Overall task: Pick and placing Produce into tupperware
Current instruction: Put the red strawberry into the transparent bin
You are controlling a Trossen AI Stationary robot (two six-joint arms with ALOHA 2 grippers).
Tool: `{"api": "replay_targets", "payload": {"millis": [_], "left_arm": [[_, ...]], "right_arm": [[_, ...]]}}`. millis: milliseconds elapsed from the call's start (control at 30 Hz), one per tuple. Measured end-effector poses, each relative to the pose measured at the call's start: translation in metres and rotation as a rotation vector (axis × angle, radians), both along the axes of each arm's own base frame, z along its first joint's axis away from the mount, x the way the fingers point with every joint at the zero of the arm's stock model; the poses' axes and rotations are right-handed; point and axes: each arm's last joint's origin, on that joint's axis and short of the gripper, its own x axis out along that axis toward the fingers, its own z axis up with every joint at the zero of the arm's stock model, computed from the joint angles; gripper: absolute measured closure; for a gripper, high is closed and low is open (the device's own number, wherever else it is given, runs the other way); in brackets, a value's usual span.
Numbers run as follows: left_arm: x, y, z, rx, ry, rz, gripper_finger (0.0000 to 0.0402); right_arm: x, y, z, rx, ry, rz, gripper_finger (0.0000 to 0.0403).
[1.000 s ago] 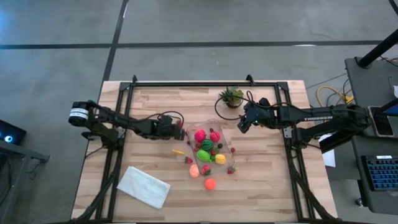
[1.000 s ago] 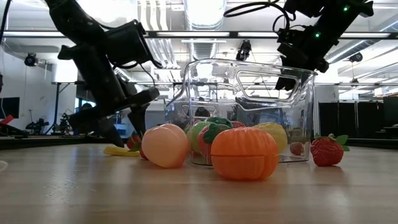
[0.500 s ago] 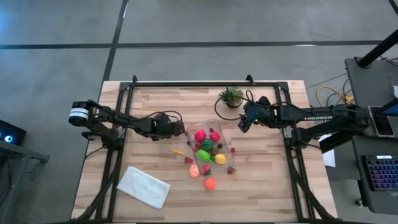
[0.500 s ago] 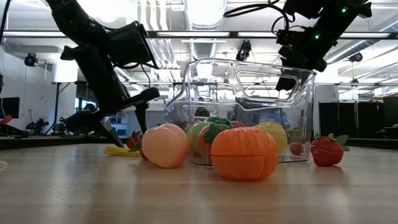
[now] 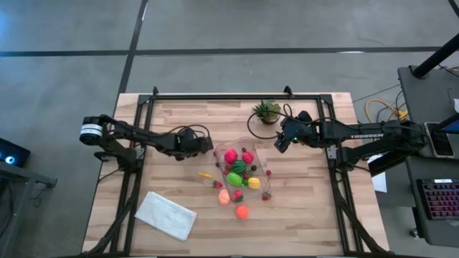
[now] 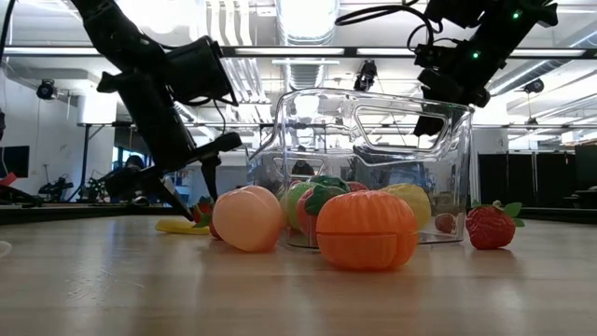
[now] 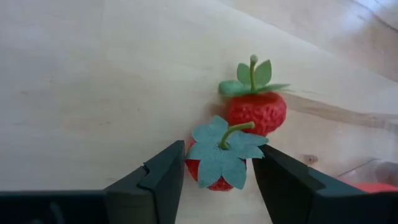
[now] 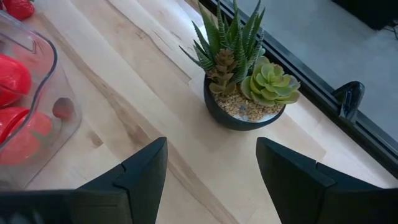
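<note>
Several produce pieces already in tupperware point(image 5: 240, 159), more scattered on table near side; left gripper point(image 7: 214, 180) pinching strawberry point(image 7: 219, 163) left of tupperware; right gripper point(image 8: 211, 171) spread, empty, far right

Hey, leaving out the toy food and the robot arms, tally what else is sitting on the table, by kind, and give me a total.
Clear container: 1
White cloth: 1
Potted plant: 1
Total: 3
</note>
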Motion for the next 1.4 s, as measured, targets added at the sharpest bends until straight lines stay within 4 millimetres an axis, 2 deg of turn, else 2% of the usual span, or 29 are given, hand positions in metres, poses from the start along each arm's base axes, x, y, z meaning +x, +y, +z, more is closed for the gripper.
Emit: {"api": "replay_targets", "payload": {"millis": [533, 867, 1100, 1233, 1400], "left_arm": [[0.0, 0.0, 0.0, -0.018, 0.005, -0.026, 0.0229], [0.0, 0.0, 0.0, -0.009, 0.008, -0.04, 0.0284], [0.001, 0.0, 0.001, -0.01, -0.004, -0.042, 0.0283], [0.004, -0.002, 0.014, -0.009, -0.087, -0.107, 0.0281], [0.005, -0.005, 0.045, 0.033, -0.193, -0.176, 0.0281]], "right_arm": [[0.0, 0.0, 0.0, -0.004, 0.002, -0.003, 0.0165], [0.0, 0.0, 0.0, -0.004, 0.002, -0.003, 0.0165], [0.0, 0.0, 0.0, -0.003, 0.0, -0.006, 0.0165], [0.0, 0.0, 0.0, -0.003, 0.0, -0.006, 0.0165], [0.0, 0.0, 0.0, -0.002, 0.001, -0.005, 0.0165]]}}
